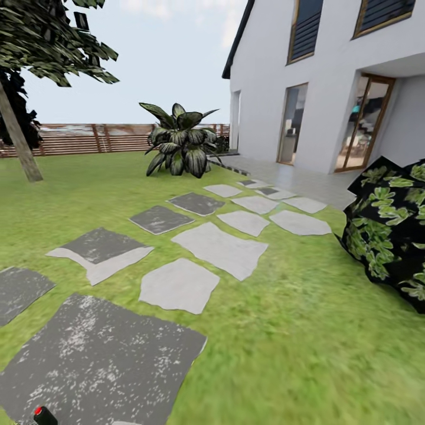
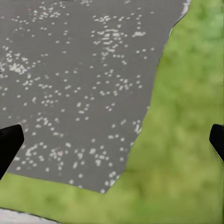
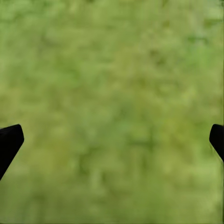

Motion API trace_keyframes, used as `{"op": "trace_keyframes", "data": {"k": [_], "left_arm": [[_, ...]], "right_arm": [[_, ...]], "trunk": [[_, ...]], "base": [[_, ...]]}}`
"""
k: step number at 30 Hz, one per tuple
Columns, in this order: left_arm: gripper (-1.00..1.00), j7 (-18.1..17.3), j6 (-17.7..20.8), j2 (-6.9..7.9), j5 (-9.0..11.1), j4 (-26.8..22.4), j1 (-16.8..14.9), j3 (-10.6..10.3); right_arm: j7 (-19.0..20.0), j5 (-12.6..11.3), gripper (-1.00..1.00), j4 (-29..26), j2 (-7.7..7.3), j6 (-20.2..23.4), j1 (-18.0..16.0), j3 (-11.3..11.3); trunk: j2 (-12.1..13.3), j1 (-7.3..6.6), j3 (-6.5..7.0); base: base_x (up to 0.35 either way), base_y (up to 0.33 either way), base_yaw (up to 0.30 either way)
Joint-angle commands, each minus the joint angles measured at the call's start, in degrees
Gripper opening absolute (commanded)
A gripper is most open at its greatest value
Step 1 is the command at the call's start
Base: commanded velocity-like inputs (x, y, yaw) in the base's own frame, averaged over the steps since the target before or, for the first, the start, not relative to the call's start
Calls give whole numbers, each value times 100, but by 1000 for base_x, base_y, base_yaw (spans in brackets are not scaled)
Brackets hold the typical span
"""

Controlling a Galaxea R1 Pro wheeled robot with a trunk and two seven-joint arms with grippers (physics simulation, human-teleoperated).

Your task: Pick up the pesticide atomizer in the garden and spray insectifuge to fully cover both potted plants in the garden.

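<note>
No atomizer visible from here, and no small rosettes I'd call the potted plants. You're in the garden on the lawn (image 1: 307,330), stepping stones (image 1: 218,248) running toward the house (image 1: 330,82), brown fence (image 1: 88,139) at the back.

Left gripper (image 2: 112,140): fingers spread wide, nothing between them, hanging over a dark speckled stone (image 2: 79,88) and grass. Right gripper (image 3: 112,140): also wide and empty, over plain grass.

Risks:
- The big broad-leaved plant (image 1: 180,141) near the fence looks too large to be a target; don't treat it as one without a closer look.
- The dark leafy mass (image 1: 389,224) on the right sits close to your path; swinging the base that way could clip it.
- The sprayer is small and dark, so it's easy to overlook against a stone or shadow. Pan before driving further.
</note>
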Motion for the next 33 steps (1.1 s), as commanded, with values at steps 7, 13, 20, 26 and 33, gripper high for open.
{"op": "trace_keyframes", "data": {"k": [7,13,20,26,33], "left_arm": [[100,3,-19,1,-48,3,-4,-2],[100,3,-19,1,-48,4,-4,-2],[100,3,-19,1,-48,4,-4,-2],[100,3,-19,1,-48,4,-4,-2],[100,3,-19,1,-48,4,-6,-2]], "right_arm": [[3,5,100,3,-2,-17,-1,4],[6,5,100,3,-1,-17,-2,4],[7,5,100,3,1,-17,-3,4],[8,5,100,3,-1,-17,-1,4],[5,5,100,3,-2,-17,-1,4]], "trunk": [[-2,1,-5],[-2,1,-5],[-2,1,-5],[-2,1,-5],[-2,1,-5]], "base": [[250,-231,278],[250,-231,278],[250,-231,278],[240,-245,278],[230,-248,278]]}}
